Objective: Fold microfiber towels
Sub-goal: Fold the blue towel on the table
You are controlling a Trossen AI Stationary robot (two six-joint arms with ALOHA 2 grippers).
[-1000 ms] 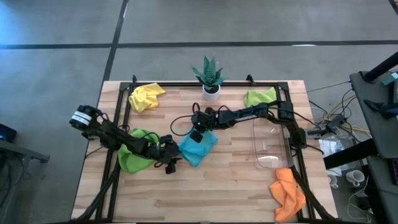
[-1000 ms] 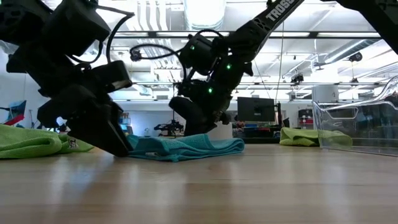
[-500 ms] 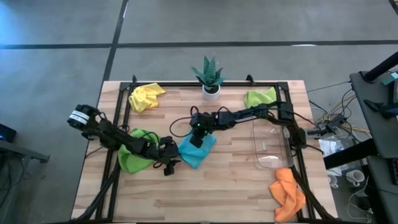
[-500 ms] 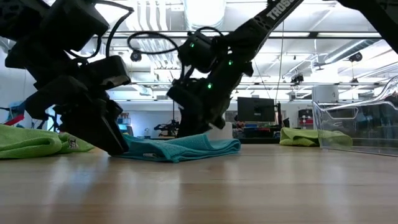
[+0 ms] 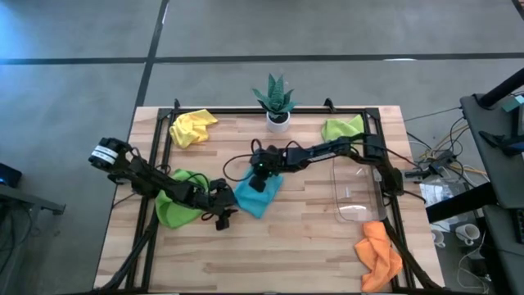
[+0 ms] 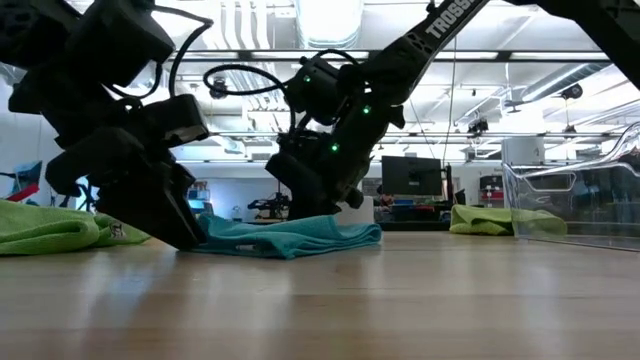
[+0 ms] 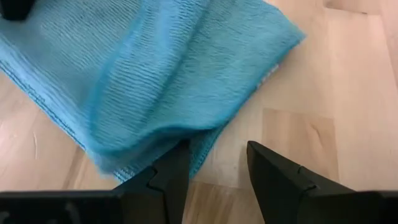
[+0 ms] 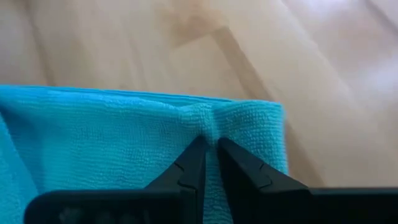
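The light blue towel [image 5: 259, 197] lies partly folded at the table's middle, flat on the wood [image 6: 290, 238]. My right gripper [image 5: 258, 181] reaches in from the right and is shut on the towel's top [image 8: 211, 144]. My left gripper [image 5: 227, 212] stands open at the towel's near left edge [image 7: 214, 155], low over the table [image 6: 185, 232]. A lime green towel [image 5: 175, 203] lies bunched under the left arm. A yellow towel [image 5: 192, 127], a second lime green one [image 5: 342, 128] and an orange one [image 5: 379, 254] lie bunched near the table's edges. My left gripper has one fingertip [image 7: 179, 157] at the towel's hem [image 7: 149, 149], which seems to lap over it; whether they touch I cannot tell. The other finger stands over bare wood. My right gripper pinches a small raised ridge of the cloth [image 8: 208, 123] between its two fingers, close to a folded edge and corner. The fingers slant down from the table's right. One layer or several, I cannot tell. The towel rests on the table around the pinch.
A clear plastic tray [image 5: 357, 193] stands to the right of the blue towel. A small potted plant [image 5: 276, 100] stands at the far edge. A dark frame runs round the table top. Bare wood shows along the near side.
The blue towel's right-hand part has drawn in a little toward the left, with my right gripper still shut on it. Both arms have stayed nearly in place.
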